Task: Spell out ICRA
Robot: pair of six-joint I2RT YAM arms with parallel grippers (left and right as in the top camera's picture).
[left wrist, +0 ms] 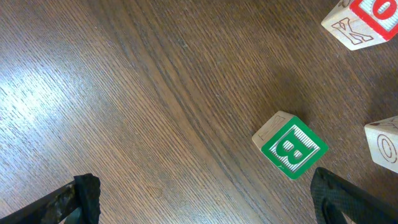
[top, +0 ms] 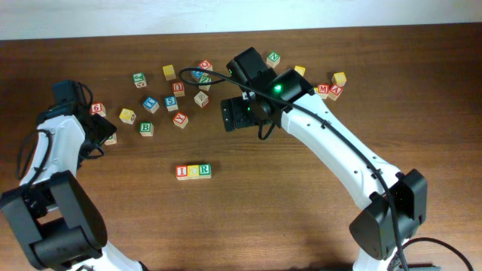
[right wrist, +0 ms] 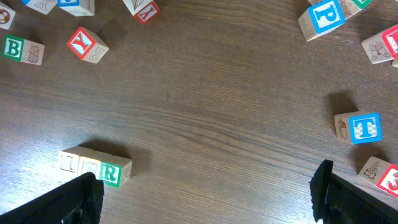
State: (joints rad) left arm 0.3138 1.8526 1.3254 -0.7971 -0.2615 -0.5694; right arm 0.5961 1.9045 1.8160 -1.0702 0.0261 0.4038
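Dark wooden table [top: 248, 226], overhead: the I-C-R row [top: 193, 172] lies near its middle. The A is not yet added; it is among the scattered cubes [top: 178, 88] toward the far edge. A wrong red letter may be taken.

Left wrist: left gripper [left wrist: 205, 202] spread wide, empty, near the smooth, sharp-cornered B cube [left wrist: 290, 149].

Right wrist: right gripper [right wrist: 208, 193] wide apart, empty; the light wooden row could be knocked crooked.

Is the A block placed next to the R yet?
No, only the I, C and R cubes are lined up; nothing sits past the R.
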